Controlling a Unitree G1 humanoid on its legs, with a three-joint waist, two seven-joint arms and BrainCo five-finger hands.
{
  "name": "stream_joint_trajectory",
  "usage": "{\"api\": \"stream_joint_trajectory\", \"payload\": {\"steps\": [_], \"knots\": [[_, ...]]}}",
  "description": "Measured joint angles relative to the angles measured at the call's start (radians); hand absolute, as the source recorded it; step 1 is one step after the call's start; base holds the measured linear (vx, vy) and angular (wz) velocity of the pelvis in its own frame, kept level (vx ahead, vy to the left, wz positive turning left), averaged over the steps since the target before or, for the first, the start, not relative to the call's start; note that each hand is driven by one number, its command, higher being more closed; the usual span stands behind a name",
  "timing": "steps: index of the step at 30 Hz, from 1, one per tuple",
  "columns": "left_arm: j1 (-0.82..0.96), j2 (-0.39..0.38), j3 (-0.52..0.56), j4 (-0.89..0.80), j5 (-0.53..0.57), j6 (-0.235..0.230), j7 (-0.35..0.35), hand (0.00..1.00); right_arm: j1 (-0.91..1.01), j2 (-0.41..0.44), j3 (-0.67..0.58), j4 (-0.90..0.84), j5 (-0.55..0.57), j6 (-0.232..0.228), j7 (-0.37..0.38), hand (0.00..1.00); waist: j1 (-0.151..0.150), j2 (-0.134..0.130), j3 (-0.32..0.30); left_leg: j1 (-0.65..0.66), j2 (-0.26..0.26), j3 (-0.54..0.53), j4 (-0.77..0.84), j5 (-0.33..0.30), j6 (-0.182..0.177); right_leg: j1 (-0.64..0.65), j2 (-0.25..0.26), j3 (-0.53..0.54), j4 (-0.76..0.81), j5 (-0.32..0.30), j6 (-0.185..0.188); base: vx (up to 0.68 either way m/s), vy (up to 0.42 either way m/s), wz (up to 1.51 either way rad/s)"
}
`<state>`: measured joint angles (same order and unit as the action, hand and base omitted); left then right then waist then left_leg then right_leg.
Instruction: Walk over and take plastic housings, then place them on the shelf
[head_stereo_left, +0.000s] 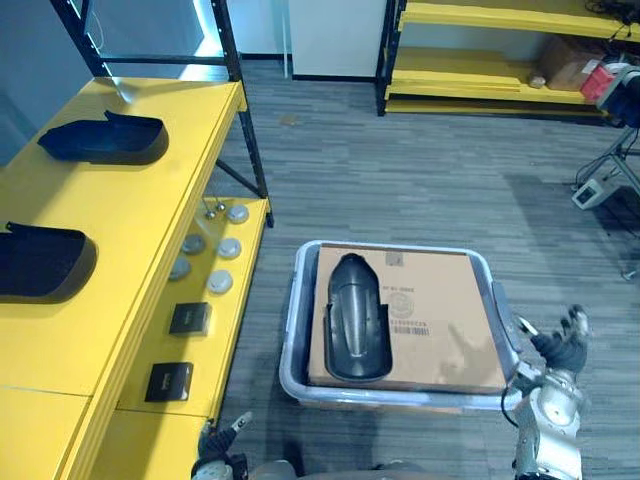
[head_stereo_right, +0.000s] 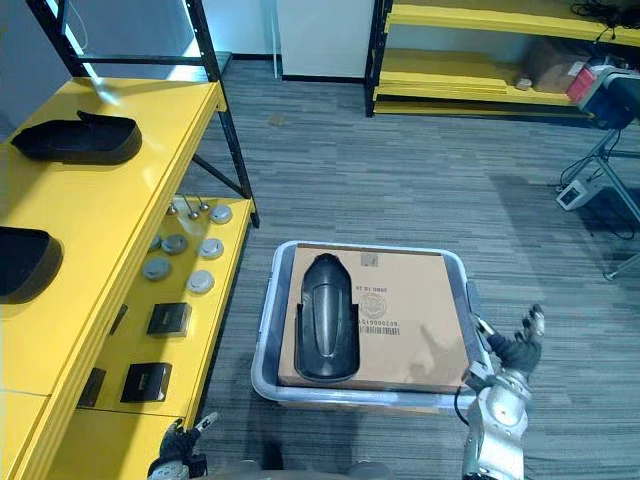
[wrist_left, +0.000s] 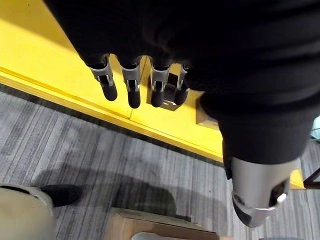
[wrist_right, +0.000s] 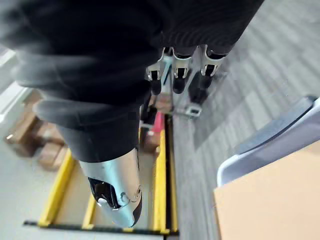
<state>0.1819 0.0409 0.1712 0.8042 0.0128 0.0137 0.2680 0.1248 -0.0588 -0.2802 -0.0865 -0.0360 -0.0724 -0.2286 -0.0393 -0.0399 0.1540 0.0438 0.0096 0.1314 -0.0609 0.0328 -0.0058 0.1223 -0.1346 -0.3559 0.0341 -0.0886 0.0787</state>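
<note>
One dark plastic housing (head_stereo_left: 358, 320) lies lengthwise on a cardboard sheet (head_stereo_left: 445, 320) inside a pale plastic bin (head_stereo_left: 290, 372) on the floor. Two more dark housings (head_stereo_left: 105, 140) (head_stereo_left: 40, 262) rest on the yellow shelf top (head_stereo_left: 130, 230) at the left. My right hand (head_stereo_left: 563, 347) hangs just right of the bin's near corner, fingers (wrist_right: 182, 75) straight, holding nothing. Low beside the shelf's front is my left hand (head_stereo_left: 216, 438), its fingers (wrist_left: 131, 85) straight and empty above the yellow ledge (wrist_left: 55, 65).
Several grey discs (head_stereo_left: 219, 249) and two black boxes (head_stereo_left: 189, 318) (head_stereo_left: 168, 381) sit on the lower yellow ledge. A black upright (head_stereo_left: 246, 110) stands at the shelf corner. Another yellow rack (head_stereo_left: 500, 70) lines the far wall, with equipment on a stand (head_stereo_left: 600, 185) at the right.
</note>
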Motion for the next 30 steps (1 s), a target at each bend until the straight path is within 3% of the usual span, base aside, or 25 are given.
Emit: {"api": "stream_joint_trajectory", "payload": {"steps": [8,16,23,24,30], "knots": [[0.008,0.002,-0.025,-0.013,0.003,-0.011,-0.001,0.0,0.009,-0.007,0.168,0.076,-0.212,0.01,0.014,0.0,0.011,0.019,-0.003,-0.065,-0.015,-0.078,-0.039,0.03,-0.014,-0.05,-0.006,-0.056,0.02,-0.019,0.007,-0.12,0.013,0.32],[-0.005,0.007,-0.061,-0.027,0.038,-0.02,0.016,0.0,-0.107,0.002,0.149,0.338,-0.369,0.105,-0.072,0.0,0.04,0.04,0.015,-0.107,-0.045,-0.132,-0.032,0.065,0.016,-0.056,-0.024,-0.114,0.018,-0.008,0.017,0.08,0.011,0.26],[-0.014,0.011,-0.077,-0.081,0.038,-0.021,0.041,0.0,-0.269,0.014,0.088,0.505,-0.389,0.195,-0.164,0.0,0.057,0.041,0.092,-0.139,-0.053,-0.159,-0.005,0.065,0.015,-0.054,-0.027,-0.141,0.017,-0.009,0.019,0.04,-0.006,0.19],[-0.016,0.011,-0.081,-0.089,0.038,-0.022,0.044,0.0,-0.297,0.015,0.085,0.528,-0.389,0.207,-0.171,1.0,0.059,0.041,0.106,-0.14,-0.052,-0.159,-0.004,0.065,0.015,-0.054,-0.026,-0.14,0.017,-0.009,0.019,-0.01,0.003,0.04],[-0.049,0.012,-0.094,-0.086,0.037,-0.019,0.062,0.0,-0.398,-0.012,0.068,0.588,-0.41,0.257,-0.181,1.0,0.077,0.043,0.14,-0.163,-0.048,-0.159,0.0,0.063,0.012,-0.082,-0.028,-0.136,0.034,-0.011,0.019,-0.03,0.011,-0.01]]}}
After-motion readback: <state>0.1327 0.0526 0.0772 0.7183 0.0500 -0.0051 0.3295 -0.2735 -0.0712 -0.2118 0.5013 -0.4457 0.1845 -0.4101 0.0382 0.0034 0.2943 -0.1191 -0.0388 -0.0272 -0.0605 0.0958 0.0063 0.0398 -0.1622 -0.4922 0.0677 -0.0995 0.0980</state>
